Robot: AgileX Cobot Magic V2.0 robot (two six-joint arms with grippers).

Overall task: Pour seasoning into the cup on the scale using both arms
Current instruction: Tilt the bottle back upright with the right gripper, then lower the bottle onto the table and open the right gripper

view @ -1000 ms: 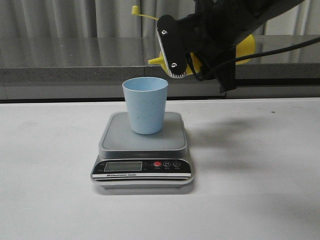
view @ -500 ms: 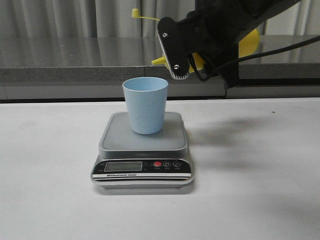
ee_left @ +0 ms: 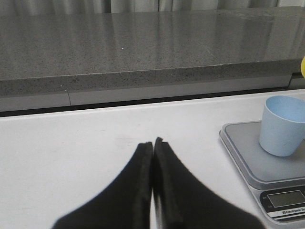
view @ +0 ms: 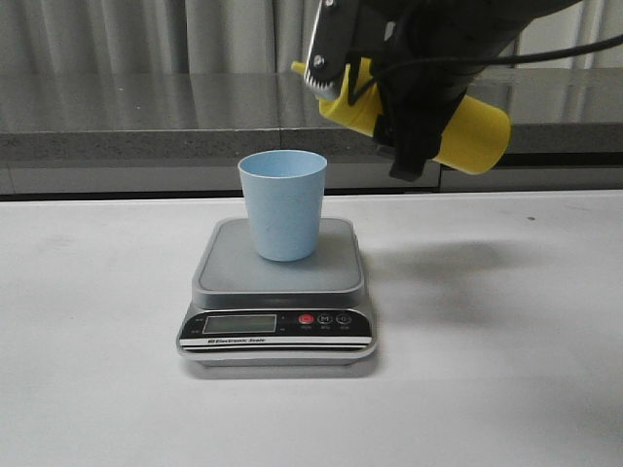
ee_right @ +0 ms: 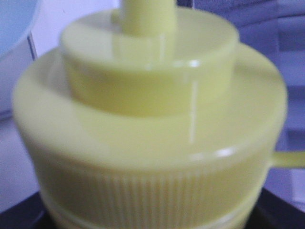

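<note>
The pale blue cup [view: 282, 203] stands upright on the silver-grey scale [view: 336, 274] at the table's middle. Above and to the right of the cup, my right gripper [view: 368, 80] is shut on the yellow seasoning bottle [view: 470, 129]. The bottle lies tilted, its nozzle [view: 298, 67] pointing left, higher than the cup's rim. In the right wrist view the ribbed bottle cap [ee_right: 150, 124] fills the frame and hides the fingers. My left gripper [ee_left: 153, 142] is shut and holds nothing, over the bare table to the left of the scale [ee_left: 240, 148] and cup [ee_left: 282, 125].
A grey stone ledge [view: 136, 117] with curtains behind it runs along the back of the white table [view: 506, 370]. The scale's black front panel with display and red button [view: 307, 318] faces the front edge.
The right gripper has turned the bottle. Its nozzle rose from just above the cup's rim, and the base now shows lower on the right. The cap strap is no longer visible.
</note>
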